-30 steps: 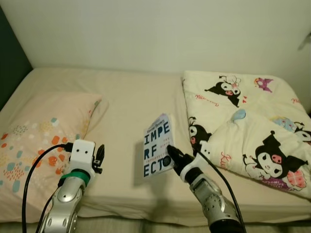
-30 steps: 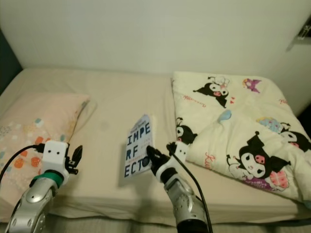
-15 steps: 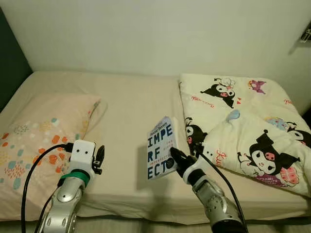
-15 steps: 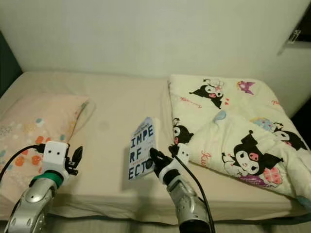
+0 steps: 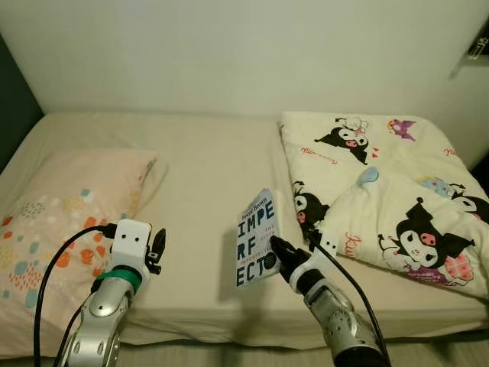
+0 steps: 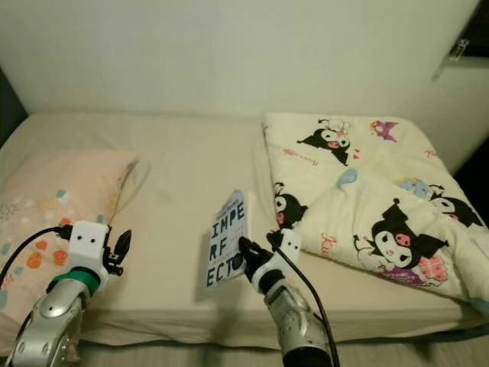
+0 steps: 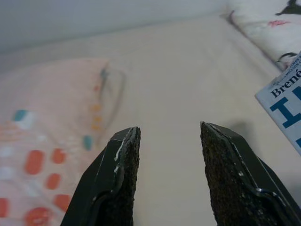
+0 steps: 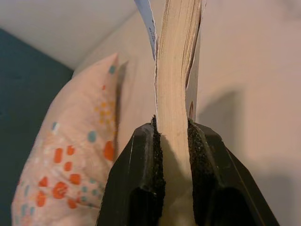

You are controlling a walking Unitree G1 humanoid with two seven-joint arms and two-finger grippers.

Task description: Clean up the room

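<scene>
The book (image 5: 257, 238) cover reads "IMPE / RF / ECT" in large blue letters, with "Brené" above.

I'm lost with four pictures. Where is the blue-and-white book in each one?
Left eye view: book at lower centre, held above the bed by the right gripper.
Right eye view: book at lower centre.
Left wrist view: its corner at the edge.
Right wrist view: page edge between the fingers.
Shared landmark: spotted pillow.

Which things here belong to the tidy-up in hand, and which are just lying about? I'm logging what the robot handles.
In hand:
- book, held upright above the bed
- right gripper, clamped on the book's lower edge

Lying about:
- pillow
- cartoon-print blanket
- bed
- left gripper, open and empty
</scene>
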